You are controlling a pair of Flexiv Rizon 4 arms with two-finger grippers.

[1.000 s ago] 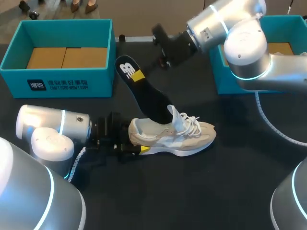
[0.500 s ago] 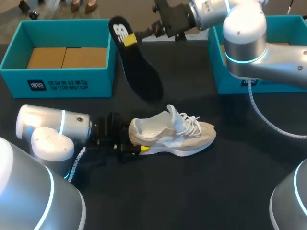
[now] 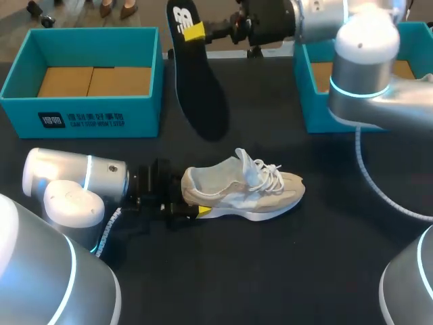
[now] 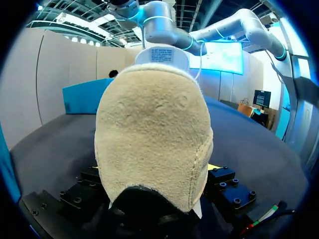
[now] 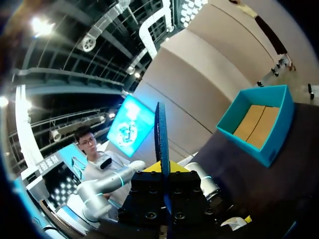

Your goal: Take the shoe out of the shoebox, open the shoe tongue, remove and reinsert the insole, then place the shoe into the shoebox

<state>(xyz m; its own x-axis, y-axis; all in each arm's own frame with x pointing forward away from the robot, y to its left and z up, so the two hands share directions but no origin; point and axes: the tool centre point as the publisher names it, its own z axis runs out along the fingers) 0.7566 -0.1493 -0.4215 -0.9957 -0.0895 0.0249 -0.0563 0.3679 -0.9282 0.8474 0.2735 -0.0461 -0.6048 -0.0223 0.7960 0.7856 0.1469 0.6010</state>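
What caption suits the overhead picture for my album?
Right gripper holds the black insole aloft; left gripper grips the shoe by its heel.

left gripper point(image 3: 191, 203) low, right gripper point(image 3: 196, 32) high

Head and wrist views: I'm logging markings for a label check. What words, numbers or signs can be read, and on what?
Left shoebox: white print on its front wall, too small to quote reliably.
Insole: white logo at the heel end, above a yellow patch; no words readable.
Label on the shoe's white tongue: fine print, too small to read.
Rest of the shoe: none visible.
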